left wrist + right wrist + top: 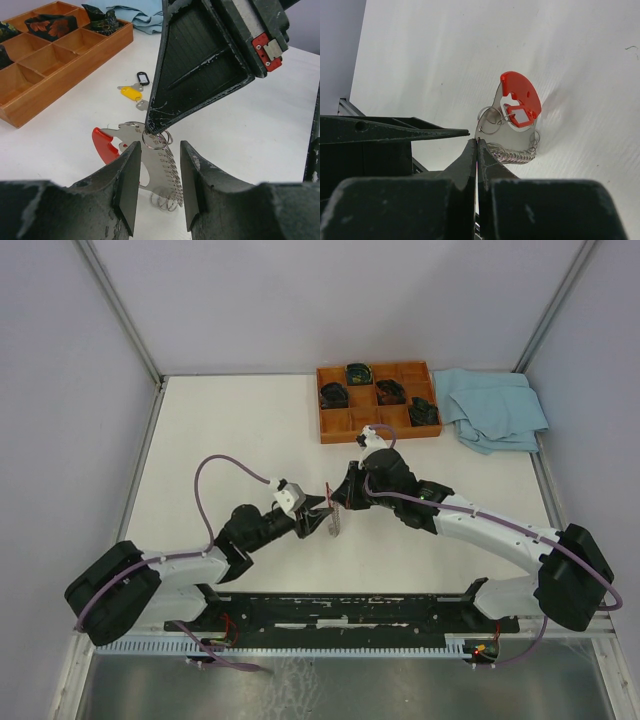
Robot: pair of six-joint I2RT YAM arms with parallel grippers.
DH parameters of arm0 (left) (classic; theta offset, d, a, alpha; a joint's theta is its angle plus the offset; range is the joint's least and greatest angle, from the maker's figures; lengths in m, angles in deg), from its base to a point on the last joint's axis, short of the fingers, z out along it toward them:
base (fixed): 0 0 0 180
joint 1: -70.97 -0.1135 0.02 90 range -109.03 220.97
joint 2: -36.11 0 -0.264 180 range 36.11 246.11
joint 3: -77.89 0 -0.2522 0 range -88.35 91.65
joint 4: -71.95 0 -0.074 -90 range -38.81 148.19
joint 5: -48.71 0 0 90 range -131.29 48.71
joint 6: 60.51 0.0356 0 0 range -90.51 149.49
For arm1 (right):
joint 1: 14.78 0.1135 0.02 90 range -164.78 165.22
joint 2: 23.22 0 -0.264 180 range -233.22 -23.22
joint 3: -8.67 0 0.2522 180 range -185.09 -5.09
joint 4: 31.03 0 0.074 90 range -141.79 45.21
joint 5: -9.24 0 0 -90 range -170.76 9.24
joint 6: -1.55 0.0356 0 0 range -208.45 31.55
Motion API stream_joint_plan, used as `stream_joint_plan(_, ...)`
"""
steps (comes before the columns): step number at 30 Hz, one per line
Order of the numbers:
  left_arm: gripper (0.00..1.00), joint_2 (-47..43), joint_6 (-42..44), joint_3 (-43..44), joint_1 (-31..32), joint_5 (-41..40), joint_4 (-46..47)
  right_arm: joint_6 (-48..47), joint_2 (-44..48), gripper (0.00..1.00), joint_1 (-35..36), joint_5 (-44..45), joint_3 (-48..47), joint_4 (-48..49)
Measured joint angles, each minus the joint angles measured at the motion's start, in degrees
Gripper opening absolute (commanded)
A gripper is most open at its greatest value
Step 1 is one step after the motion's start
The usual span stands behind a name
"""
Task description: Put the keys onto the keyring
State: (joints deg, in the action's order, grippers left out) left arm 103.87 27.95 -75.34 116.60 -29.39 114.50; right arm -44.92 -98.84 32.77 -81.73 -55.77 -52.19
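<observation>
Right gripper (476, 142) jaws pressed together, pinching the keyring (512, 120) edge (red band attached), mid-table between the arms. Left gripper (160, 146) jaws spread either side of it. Yellow key (131, 93) lies near tray (75, 70).

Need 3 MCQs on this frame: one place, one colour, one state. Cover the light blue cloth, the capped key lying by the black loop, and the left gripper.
1. From the top camera, where does the light blue cloth lie relative to the orange wooden compartment tray?
A) left of it
B) right of it
C) inside it

2. What colour is the cap of the small silver key on the table near the black oval loop?
A) green
B) yellow
C) blue

3. How do the left gripper's jaws stand?
A) shut on the capped key
B) shut with nothing between
C) apart, flanking the silver keyring with the curved red band

Answers:
1 B: the cloth sits off the tray's right side.
2 B: the left wrist view shows a yellow cap.
3 C: the two fingers stand apart with the keyring between them.
</observation>
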Motion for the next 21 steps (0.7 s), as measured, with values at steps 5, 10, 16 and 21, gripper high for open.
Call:
stream_joint_plan(5, 0.45, 2.8, -0.3, 0.1, 0.2, -0.9, 2.2, 0.2, 0.0, 0.00, 0.0, 0.0, 0.0, 0.0)
stream_joint_plan(10, 0.44, 5.0, -2.3, 0.3, 0.2, -1.3, 4.4, 0.2, -0.2, 0.01, 0.0, 0.0, 0.0, 0.0)
stream_joint_plan(16, 0.41, 6.7, -4.2, 1.4, 0.2, -1.3, 6.4, 0.3, -0.2, 0.01, 0.0, -0.1, 0.0, 0.0)
stream_joint_plan(21, 0.32, 7.9, -5.0, 1.7, 0.2, -1.3, 7.3, 0.4, -0.2, 0.01, 0.0, -0.1, 0.0, 0.0)
